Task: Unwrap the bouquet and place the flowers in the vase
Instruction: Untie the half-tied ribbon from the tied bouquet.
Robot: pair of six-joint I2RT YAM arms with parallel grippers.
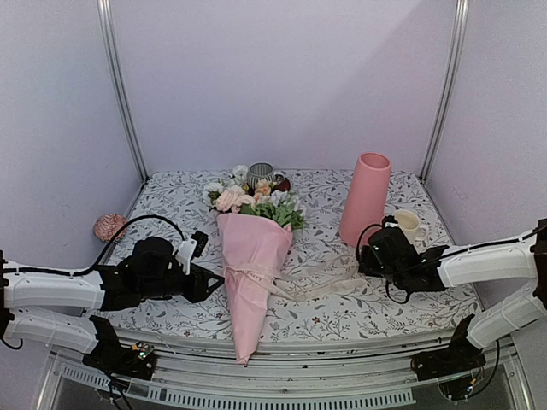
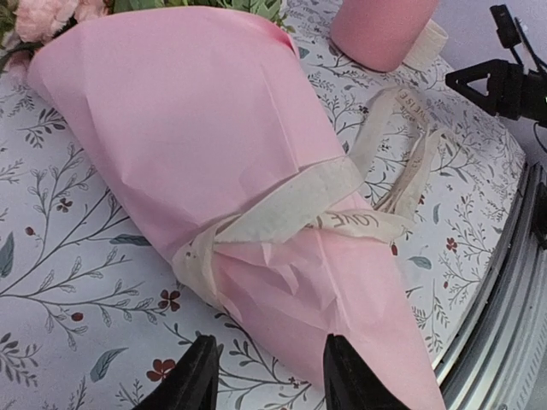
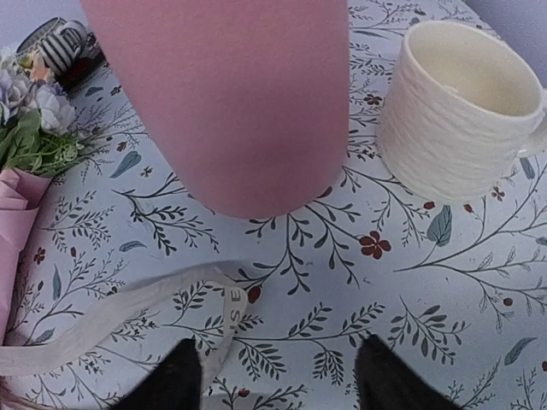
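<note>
The bouquet [image 1: 253,256] lies on the table, a pink paper cone [image 2: 197,128] with its tip toward the near edge and the flowers [image 1: 252,201] at the far end. A cream ribbon [image 2: 291,209] wraps the cone's waist, and its tails trail right across the cloth. My left gripper [image 2: 269,376] is open just left of the cone's narrow part, one finger over the cloth and one over the paper. My right gripper [image 3: 278,384] is open above the cloth, with a loose ribbon end [image 3: 128,316] lying by its left finger. The tall pink vase [image 1: 366,198] stands upright just beyond it.
A cream mug [image 1: 408,226] stands right of the vase, close to my right arm. A striped cup [image 1: 261,173] sits behind the flowers at the back. A small pink ball-like object [image 1: 109,226] rests at the table's left edge. Walls enclose three sides.
</note>
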